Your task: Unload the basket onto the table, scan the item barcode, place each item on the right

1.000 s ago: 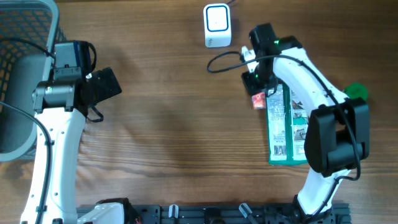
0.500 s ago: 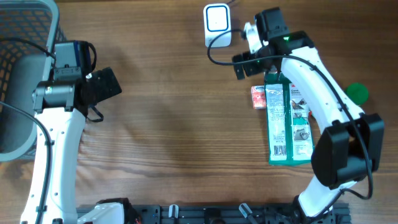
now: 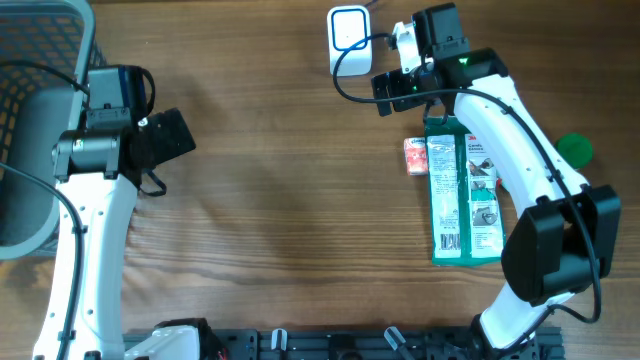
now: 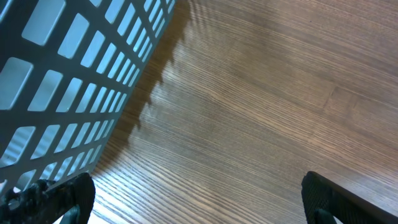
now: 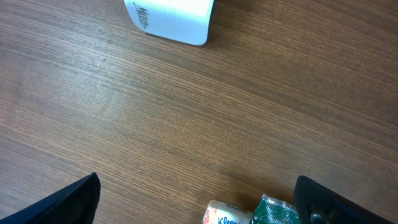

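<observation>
Centre: bare table (image 3: 290,200), a wide clear lane from 6 to 12 o'clock.
10 o'clock: mesh basket (image 3: 40,40), its wall closing off that corner.
12 o'clock: white scanner (image 3: 349,40), near the far edge.
3 o'clock: green package (image 3: 462,200) lying flat; small packet (image 3: 415,156) just beside its 9 o'clock edge; green round object (image 3: 574,148) nearby.
1 o'clock: bare strip between scanner and package.
</observation>
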You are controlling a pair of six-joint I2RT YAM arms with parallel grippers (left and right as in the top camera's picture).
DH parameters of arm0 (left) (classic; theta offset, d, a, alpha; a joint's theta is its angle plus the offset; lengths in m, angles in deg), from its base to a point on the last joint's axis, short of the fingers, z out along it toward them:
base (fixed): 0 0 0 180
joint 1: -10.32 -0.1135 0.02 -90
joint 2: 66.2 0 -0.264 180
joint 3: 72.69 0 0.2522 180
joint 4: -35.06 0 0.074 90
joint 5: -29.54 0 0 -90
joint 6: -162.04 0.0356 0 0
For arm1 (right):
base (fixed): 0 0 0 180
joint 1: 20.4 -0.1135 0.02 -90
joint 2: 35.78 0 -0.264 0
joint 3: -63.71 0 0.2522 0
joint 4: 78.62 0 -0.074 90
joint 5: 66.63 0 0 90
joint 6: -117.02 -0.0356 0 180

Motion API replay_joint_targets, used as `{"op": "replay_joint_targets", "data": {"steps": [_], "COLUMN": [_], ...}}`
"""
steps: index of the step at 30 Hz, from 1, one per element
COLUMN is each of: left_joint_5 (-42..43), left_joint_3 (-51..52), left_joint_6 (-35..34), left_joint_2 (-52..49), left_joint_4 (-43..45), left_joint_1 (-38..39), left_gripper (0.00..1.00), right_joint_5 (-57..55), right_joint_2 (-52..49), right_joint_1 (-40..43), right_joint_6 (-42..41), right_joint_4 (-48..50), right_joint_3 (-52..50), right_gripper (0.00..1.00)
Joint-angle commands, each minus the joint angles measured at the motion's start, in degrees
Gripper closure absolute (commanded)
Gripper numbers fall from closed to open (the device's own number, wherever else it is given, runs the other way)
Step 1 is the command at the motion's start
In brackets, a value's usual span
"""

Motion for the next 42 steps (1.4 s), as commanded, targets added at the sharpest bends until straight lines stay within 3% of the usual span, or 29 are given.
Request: {"op": "replay_joint_targets", "data": {"steps": [1, 33, 37, 42], "left_joint_5": [-0.90, -0.90, -0.90, -0.90], "left_joint_3": [-0.79, -0.79, -0.79, -0.79], "left_joint_6": [-0.48, -0.48, -0.48, -0.48], "left_joint_2": [0.66, 0.66, 0.66, 0.66], "left_joint_4": [0.15, 0.15, 0.15, 0.15], "left_joint_1": [-0.26, -0.26, -0.26, -0.26], "left_gripper": [0.00, 0.00, 0.00, 0.00], "right_joint_5": [0.90, 0.90, 0.90, 0.72], "right_joint_2": [0.52, 0.52, 5.64, 20.24], "right_joint_1": [-0.13, 0.26, 0.07, 0.09], "right_joint_6": [-1.03, -0.72, -0.70, -0.63], "right_joint_4": [0.13, 0.33, 0.31, 2.49], "right_joint_3": [0.55, 0.44, 0.44, 0.44], "right_gripper": [0.00, 0.00, 0.00, 0.00]}}
